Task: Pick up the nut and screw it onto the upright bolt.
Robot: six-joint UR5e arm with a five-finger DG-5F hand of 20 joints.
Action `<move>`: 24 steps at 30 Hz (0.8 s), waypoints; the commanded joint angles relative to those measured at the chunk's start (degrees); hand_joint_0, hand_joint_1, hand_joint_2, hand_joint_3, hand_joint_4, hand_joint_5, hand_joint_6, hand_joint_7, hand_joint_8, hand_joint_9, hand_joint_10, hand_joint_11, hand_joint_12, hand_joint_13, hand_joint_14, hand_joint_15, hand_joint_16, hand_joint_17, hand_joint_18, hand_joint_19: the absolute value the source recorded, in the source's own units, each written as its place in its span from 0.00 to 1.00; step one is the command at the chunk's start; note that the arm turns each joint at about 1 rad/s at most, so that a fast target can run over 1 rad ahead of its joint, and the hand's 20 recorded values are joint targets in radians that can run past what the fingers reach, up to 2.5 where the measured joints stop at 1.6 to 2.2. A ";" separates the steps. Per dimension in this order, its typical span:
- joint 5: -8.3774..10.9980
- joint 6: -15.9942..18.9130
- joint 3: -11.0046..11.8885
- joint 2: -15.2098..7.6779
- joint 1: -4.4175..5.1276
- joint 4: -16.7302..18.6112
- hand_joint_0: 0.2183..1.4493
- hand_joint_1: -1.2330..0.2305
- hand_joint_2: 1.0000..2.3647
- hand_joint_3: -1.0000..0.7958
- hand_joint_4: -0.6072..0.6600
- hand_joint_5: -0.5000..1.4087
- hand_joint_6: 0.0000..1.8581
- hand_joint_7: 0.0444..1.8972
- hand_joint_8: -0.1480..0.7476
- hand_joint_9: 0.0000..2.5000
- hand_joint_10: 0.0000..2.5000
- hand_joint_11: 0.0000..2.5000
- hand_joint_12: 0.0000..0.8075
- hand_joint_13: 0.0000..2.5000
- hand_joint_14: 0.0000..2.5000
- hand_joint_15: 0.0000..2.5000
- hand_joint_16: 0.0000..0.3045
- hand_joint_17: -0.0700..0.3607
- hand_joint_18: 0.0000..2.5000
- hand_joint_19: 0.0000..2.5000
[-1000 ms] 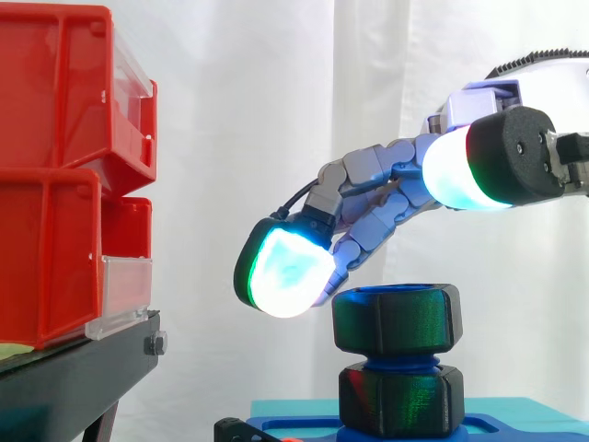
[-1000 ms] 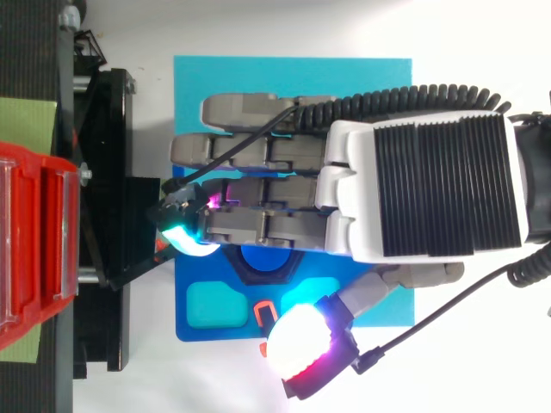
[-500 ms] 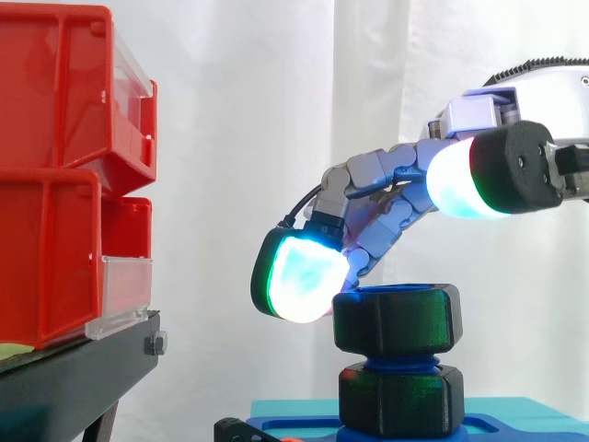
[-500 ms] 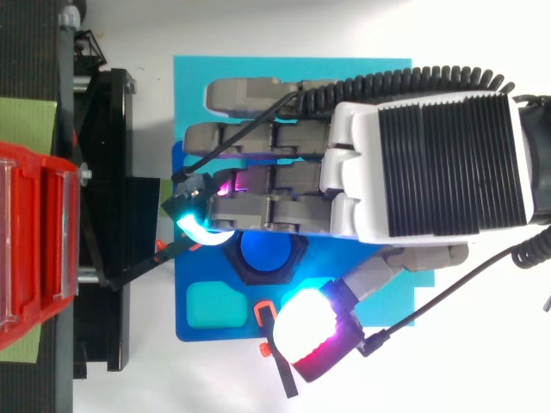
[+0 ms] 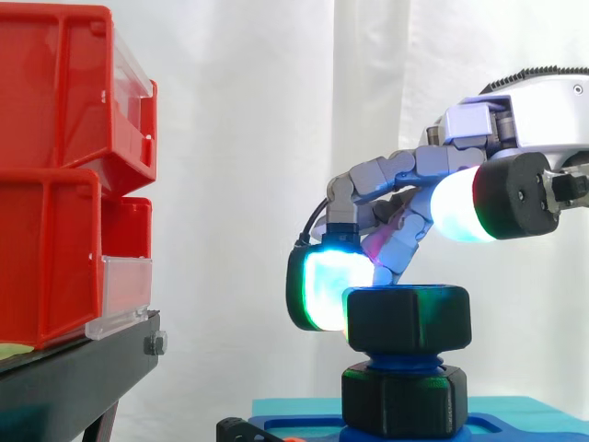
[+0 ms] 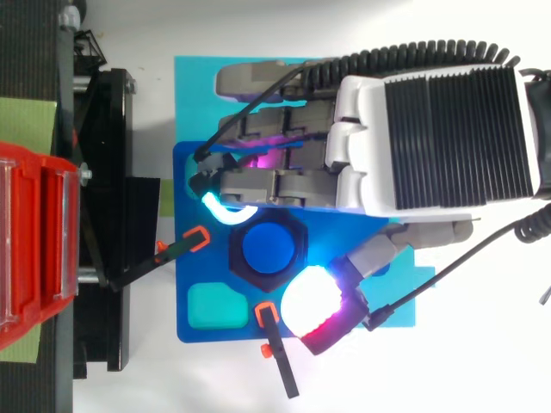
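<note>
Stacked red bins (image 5: 55, 175) are seen at the far left on a black stand (image 5: 78, 368), before a white curtain (image 5: 248, 138). In the top view, a cyan board (image 6: 198, 86) is laid just beside the stand, and a blue fixture (image 6: 191, 280) is set on it, with a teal inset (image 6: 211, 303) and two orange-tipped black clamps (image 6: 194, 241) near the middle. From the fixture a blue bolt (image 6: 266, 249) is held upright. A black hexagonal collar (image 5: 403, 401) is seen at its foot. The black nut (image 5: 408, 318) is seated on the top of the bolt, and blue thread is shown between nut and collar. The hand (image 6: 405, 129) is reached in from the right and is partly open at the nut: its fingers are curled along the nut's far side and round its left corner, and one cyan-green fingertip (image 5: 322, 290) is pressed against the left face. The thumb (image 5: 460, 203) is held higher than the nut in the side view; from above its glowing pad is seen at the nut's near right edge.
</note>
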 commanded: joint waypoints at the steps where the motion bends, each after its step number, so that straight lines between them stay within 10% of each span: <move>1: -0.70 0.00 -0.04 0.00 -0.51 0.02 0.25 0.69 0.00 0.28 0.57 0.28 0.33 0.71 0.42 0.37 0.00 0.00 0.28 0.27 0.00 0.00 0.07 0.27 0.09 0.00; 24: -5.62 0.00 1.19 0.08 -4.20 0.11 0.24 0.70 0.00 0.28 0.55 0.30 0.33 0.73 0.37 0.53 0.00 0.00 0.20 0.38 0.00 0.00 0.04 0.23 0.21 0.00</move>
